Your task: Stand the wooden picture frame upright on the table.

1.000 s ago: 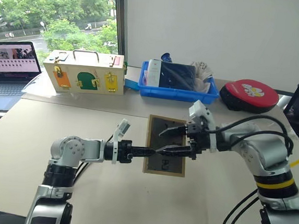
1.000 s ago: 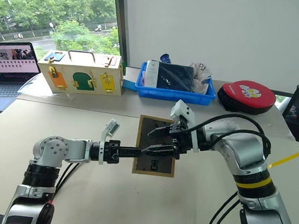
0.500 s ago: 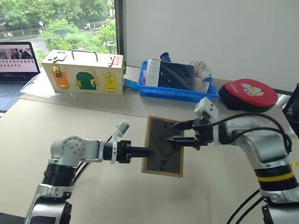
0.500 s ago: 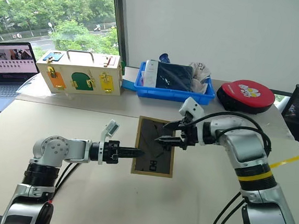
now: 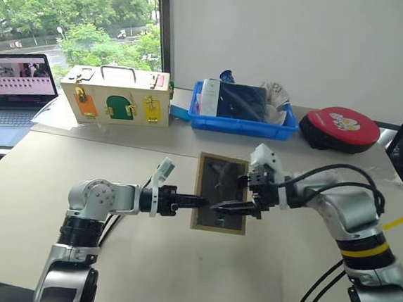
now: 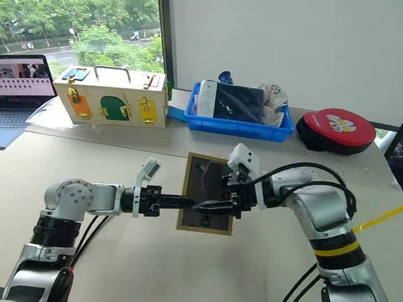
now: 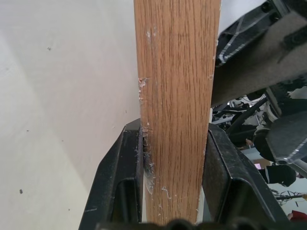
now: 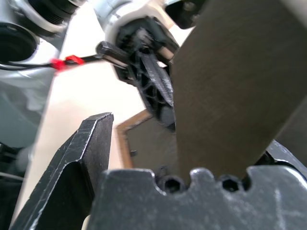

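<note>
The frame (image 5: 221,193) is clamped at its left edge by the left gripper (image 7: 175,191); the fold-out stand (image 8: 230,91) is seen between the right gripper's (image 5: 226,206) parted jaws.

Frame (image 5: 221,193): light wood edge, dark grey back. Tabletop (image 5: 142,259) plain beige. Hands black: left hand (image 5: 204,202), right hand (image 5: 234,196). Beyond them, cream box (image 5: 114,95) with orange, green, yellow doors; blue bin (image 5: 241,123); red case (image 5: 338,127).

Head views overlook the table (image 5: 142,259); wrist views sit close.
</note>
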